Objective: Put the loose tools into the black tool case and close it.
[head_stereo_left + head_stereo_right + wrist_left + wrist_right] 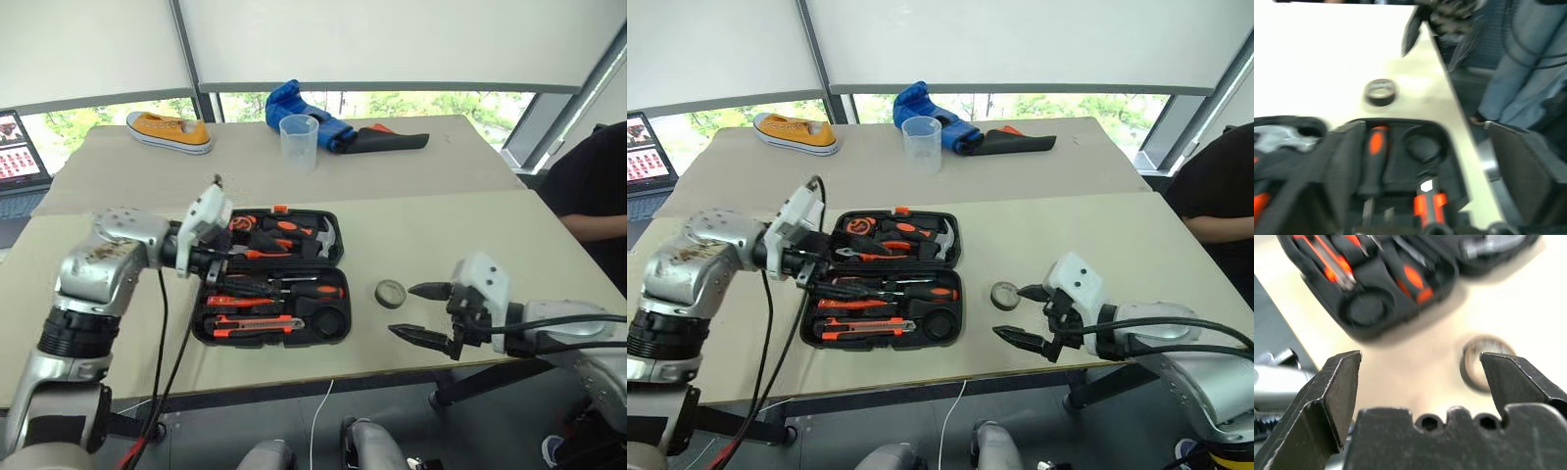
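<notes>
Tape roll [390,293] is last loose tool, on the table near its front edge, just right of the open black tool case [338,323]. My right gripper [424,312] released beside it; left gripper [1400,215] released over case. Next: grasp roll, seat it in the round recess.

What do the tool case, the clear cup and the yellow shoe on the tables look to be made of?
The tool case looks like matte black moulded plastic: rounded corners and shaped recesses. The clear cup seems thin translucent plastic, since the table shows through its wall, though glass can't be ruled out. The yellow shoe appears to be canvas-like fabric with a white, probably rubber, sole; the weave is too small to confirm.
</notes>
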Motion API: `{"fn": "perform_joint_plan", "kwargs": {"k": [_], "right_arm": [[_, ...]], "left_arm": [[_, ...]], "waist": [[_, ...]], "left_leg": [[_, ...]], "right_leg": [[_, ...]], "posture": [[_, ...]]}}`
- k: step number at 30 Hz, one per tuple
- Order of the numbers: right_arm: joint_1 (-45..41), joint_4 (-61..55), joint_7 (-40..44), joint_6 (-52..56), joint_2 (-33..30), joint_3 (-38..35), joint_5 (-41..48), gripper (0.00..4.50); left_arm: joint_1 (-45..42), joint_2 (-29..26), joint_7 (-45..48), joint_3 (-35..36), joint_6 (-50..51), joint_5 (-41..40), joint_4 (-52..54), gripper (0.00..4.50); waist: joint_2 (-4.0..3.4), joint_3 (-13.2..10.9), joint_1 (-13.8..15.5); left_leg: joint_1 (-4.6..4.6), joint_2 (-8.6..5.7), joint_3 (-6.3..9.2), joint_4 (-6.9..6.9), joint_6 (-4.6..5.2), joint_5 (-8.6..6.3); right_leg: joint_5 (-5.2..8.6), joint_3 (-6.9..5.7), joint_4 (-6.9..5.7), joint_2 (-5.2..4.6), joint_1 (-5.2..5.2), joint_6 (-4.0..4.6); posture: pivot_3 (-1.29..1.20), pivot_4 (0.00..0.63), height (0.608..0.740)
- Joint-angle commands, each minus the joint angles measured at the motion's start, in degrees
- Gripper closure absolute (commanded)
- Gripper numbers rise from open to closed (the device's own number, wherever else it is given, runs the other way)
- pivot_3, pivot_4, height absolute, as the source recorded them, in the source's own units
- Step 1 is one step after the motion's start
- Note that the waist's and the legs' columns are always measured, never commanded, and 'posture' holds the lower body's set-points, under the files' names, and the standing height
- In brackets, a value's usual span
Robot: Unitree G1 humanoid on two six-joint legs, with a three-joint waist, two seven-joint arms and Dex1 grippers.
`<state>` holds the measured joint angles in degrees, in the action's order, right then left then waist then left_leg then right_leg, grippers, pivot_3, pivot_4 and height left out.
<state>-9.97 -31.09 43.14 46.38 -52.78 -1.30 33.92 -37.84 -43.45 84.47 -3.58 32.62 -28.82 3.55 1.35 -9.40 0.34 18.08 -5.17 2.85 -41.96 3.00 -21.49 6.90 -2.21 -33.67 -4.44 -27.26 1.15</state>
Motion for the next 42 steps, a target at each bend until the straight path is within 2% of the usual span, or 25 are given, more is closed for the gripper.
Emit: {"fn": "perform_joint_plan", "kwargs": {"k": [1,7,8,10,13,14,20,25,29,36,42], "right_arm": [[-5.65,5.77,-0.16,-2.66,2.21,5.21,-5.51,0.00],[-9.59,13.35,1.26,-6.13,4.83,10.92,-11.86,0.00],[-9.89,14.46,1.55,-6.87,5.20,11.66,-12.84,0.50],[-10.62,16.42,1.93,-8.45,5.97,12.79,-14.61,0.90],[-12.21,19.66,2.23,-10.79,7.69,14.18,-17.18,2.13],[-12.55,20.56,2.50,-11.27,8.24,14.46,-17.68,2.35],[-12.94,21.27,4.93,-12.90,9.10,13.57,-18.68,4.35],[-15.23,11.89,9.54,-6.66,10.46,9.31,-8.94,4.43],[-18.84,6.04,10.17,-0.33,13.38,11.17,-3.32,4.43],[-22.40,7.80,10.61,0.77,15.86,20.15,-6.80,4.43],[-22.50,10.54,11.47,-0.09,17.17,23.24,-9.01,4.43]], "left_arm": [[1.90,0.48,-0.51,-0.68,-5.07,1.26,2.26,0.11],[4.50,-0.69,-1.11,-1.82,-8.53,3.40,2.56,0.11],[4.84,-0.79,-1.17,-1.89,-8.96,3.63,2.60,0.00],[5.17,-0.83,-1.43,-1.95,-9.52,3.91,2.59,0.00],[5.29,-0.56,-1.90,-1.84,-9.96,4.06,2.46,0.00],[5.25,-0.51,-1.97,-1.91,-10.05,4.12,2.41,0.00],[5.24,-0.80,-1.51,-2.65,-10.52,4.47,2.51,0.00],[8.51,-3.96,2.11,-4.89,-14.82,7.11,3.43,0.00],[8.96,-4.84,2.23,-4.51,-15.16,6.95,3.86,0.00],[8.54,-6.04,0.80,-3.25,-14.20,6.66,4.27,0.00],[8.96,-6.87,-0.48,-2.51,-13.05,6.36,5.28,0.00]], "waist": [[0.00,0.00,-0.19],[-0.01,0.00,-0.01],[-0.01,0.00,0.04],[-0.01,0.00,0.15],[-0.01,0.00,0.15],[-0.01,0.00,0.13],[-0.01,0.00,0.14],[-0.06,-0.02,-0.16],[-0.07,-0.03,-0.57],[-0.07,-0.03,-0.30],[-0.07,-0.03,-0.51]], "left_leg": [[-0.02,0.02,0.00,0.00,-0.04,0.03],[-0.02,0.03,0.07,0.01,-0.09,0.06],[-0.01,0.02,0.06,0.01,-0.09,0.06],[0.01,0.01,0.08,0.02,-0.08,0.06],[0.05,-0.02,0.10,0.04,-0.07,0.05],[0.05,-0.02,0.10,0.05,-0.07,0.05],[0.05,-0.02,0.12,0.06,-0.07,0.05],[0.06,-0.01,0.12,0.09,-0.08,0.05],[0.07,0.03,0.13,0.12,-0.08,0.05],[0.10,-0.03,0.18,0.11,-0.03,0.04],[0.17,-0.05,0.14,0.13,-0.03,0.03]], "right_leg": [[0.00,0.02,0.01,0.00,0.04,0.00],[-0.02,-0.01,-0.03,0.01,0.04,0.06],[-0.03,0.00,-0.03,0.01,0.03,0.06],[-0.03,-0.03,-0.01,0.01,0.02,0.06],[-0.03,-0.09,0.05,0.02,0.00,0.06],[-0.03,-0.10,0.06,0.02,0.00,0.06],[-0.03,-0.09,0.06,0.02,0.00,0.07],[-0.03,-0.08,0.06,0.02,-0.04,0.07],[-0.04,-0.09,0.06,0.03,-0.07,0.10],[-0.03,-0.15,0.04,0.04,-0.07,0.10],[-0.04,-0.31,-0.02,0.04,-0.19,0.10]], "posture": [[0.00,0.150,0.724],[0.00,0.150,0.724],[0.00,0.150,0.724],[0.00,0.150,0.724],[0.00,0.150,0.724],[0.00,0.150,0.724],[0.00,0.150,0.724],[0.00,0.150,0.724],[0.00,0.150,0.724],[0.00,0.150,0.724],[0.00,0.150,0.724]]}}
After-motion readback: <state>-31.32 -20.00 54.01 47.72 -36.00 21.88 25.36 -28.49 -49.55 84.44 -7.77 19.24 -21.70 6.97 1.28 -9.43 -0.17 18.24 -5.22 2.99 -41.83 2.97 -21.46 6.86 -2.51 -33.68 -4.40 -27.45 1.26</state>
